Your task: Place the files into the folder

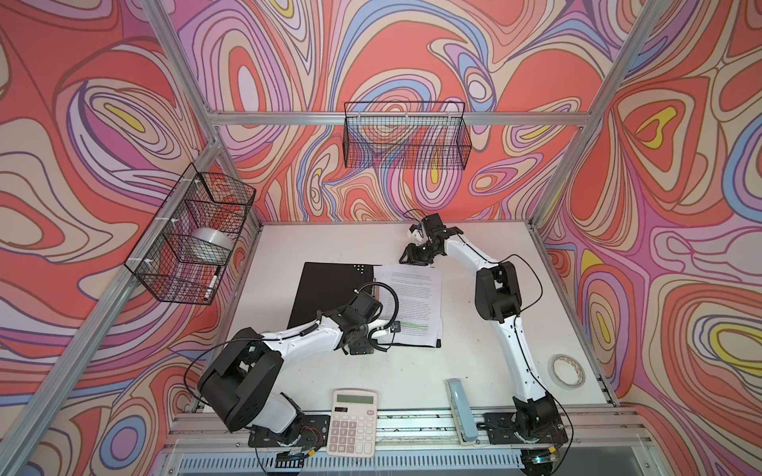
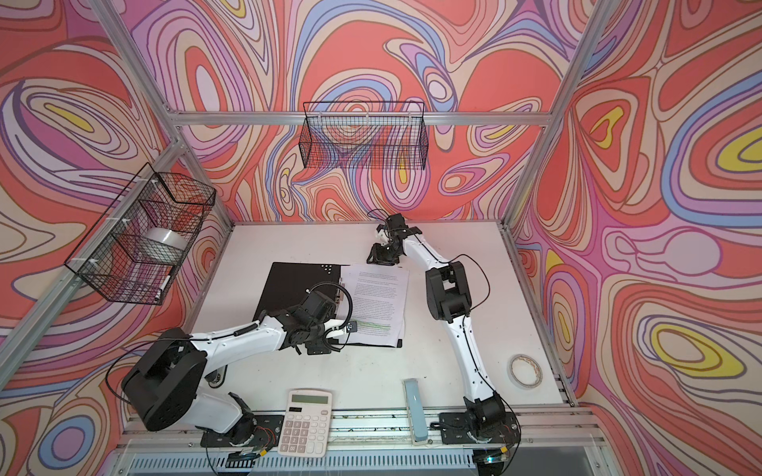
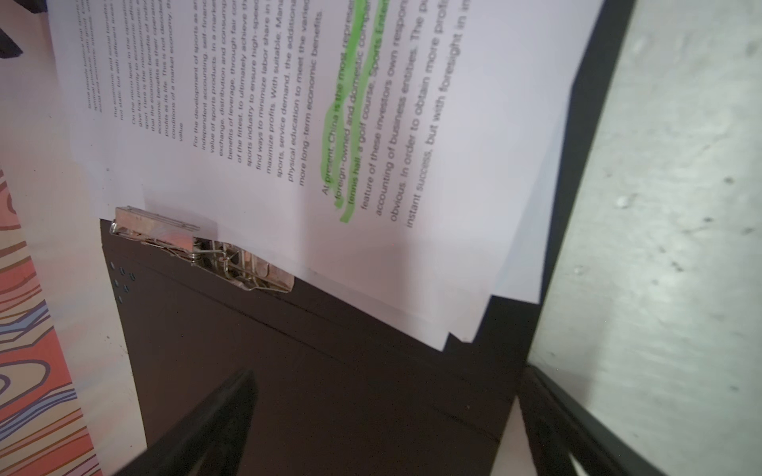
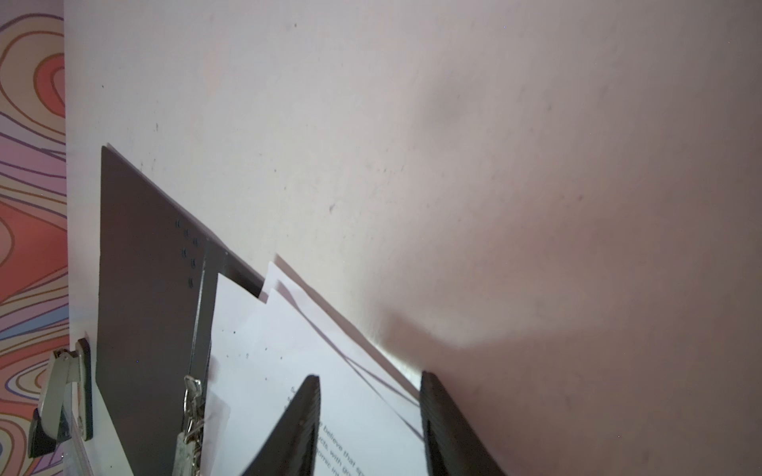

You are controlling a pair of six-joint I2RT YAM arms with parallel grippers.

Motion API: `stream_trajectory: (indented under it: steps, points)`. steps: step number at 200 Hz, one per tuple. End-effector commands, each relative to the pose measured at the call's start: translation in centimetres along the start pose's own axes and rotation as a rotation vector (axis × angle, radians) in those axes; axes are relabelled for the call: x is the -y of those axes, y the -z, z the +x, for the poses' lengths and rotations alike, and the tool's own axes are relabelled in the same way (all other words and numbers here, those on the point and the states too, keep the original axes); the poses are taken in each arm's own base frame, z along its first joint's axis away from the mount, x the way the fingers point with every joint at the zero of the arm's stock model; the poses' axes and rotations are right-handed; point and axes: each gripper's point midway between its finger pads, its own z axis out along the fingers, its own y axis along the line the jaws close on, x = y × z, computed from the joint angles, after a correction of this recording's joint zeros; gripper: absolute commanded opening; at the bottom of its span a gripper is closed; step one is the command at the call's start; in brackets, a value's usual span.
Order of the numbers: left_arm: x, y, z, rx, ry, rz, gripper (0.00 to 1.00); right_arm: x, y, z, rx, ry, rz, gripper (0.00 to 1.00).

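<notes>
The desk point(image 1: 495, 288) carried the folder point(image 1: 325, 288), open at its middle with the black inside up. The files point(image 1: 416, 305) rested on the folder's right half, fanned and overhanging the far edge. The sheets looked light, limp and prone to slide apart, so a pinch at a free edge seemed safer than a grab mid-page. The far basket point(image 1: 406, 152) showed nothing inside. The left basket point(image 1: 173, 284) held a roll point(image 1: 212, 243) and a marker point(image 1: 212, 284). The left tool point(image 3: 387, 391) hung spread wide over the folder's near edge. The right tool point(image 4: 370, 383), half spread and gripping nothing, hovered at the files' far edge. The clip point(image 3: 202, 247) sat on the spine beside the sheets; whether it pinned them could not be told.
</notes>
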Motion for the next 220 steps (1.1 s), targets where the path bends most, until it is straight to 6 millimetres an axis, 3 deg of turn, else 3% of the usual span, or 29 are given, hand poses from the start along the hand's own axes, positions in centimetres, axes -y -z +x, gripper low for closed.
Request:
stream_trajectory:
  steps: [1,33,57,86,106,138,158,195,220]
  points:
    - [2.1,-1.2,1.7,-0.072,-0.014,0.068,1.00,1.1,-0.8,4.3,-0.142,-0.039,0.057,0.42]
    - [2.3,-1.0,1.8,-0.075,-0.013,0.074,1.00,0.6,-0.4,3.2,-0.105,-0.043,0.054,0.43]
    - [2.2,-0.5,1.9,-0.084,-0.014,0.083,1.00,0.2,1.4,0.5,-0.001,-0.051,0.106,0.45]
    - [1.2,1.0,2.0,-0.087,0.024,0.087,1.00,-1.5,6.9,-2.9,0.173,-0.045,0.186,0.45]
    - [0.4,2.5,1.8,-0.074,0.096,0.110,1.00,-2.6,11.1,-2.9,0.255,-0.056,0.218,0.46]
    - [-0.4,4.7,0.9,-0.032,0.189,0.150,1.00,-3.4,15.4,0.9,0.288,-0.133,0.215,0.47]
    - [-1.2,5.6,-0.2,-0.002,0.275,0.162,1.00,-3.2,16.4,5.0,0.271,-0.199,0.204,0.47]
    - [-5.0,6.0,-2.4,0.039,0.476,0.150,1.00,-2.2,16.7,12.5,0.256,-0.319,0.152,0.48]
    - [-8.7,5.7,-3.2,0.039,0.685,0.168,1.00,-1.3,16.3,15.8,0.265,-0.367,0.120,0.48]
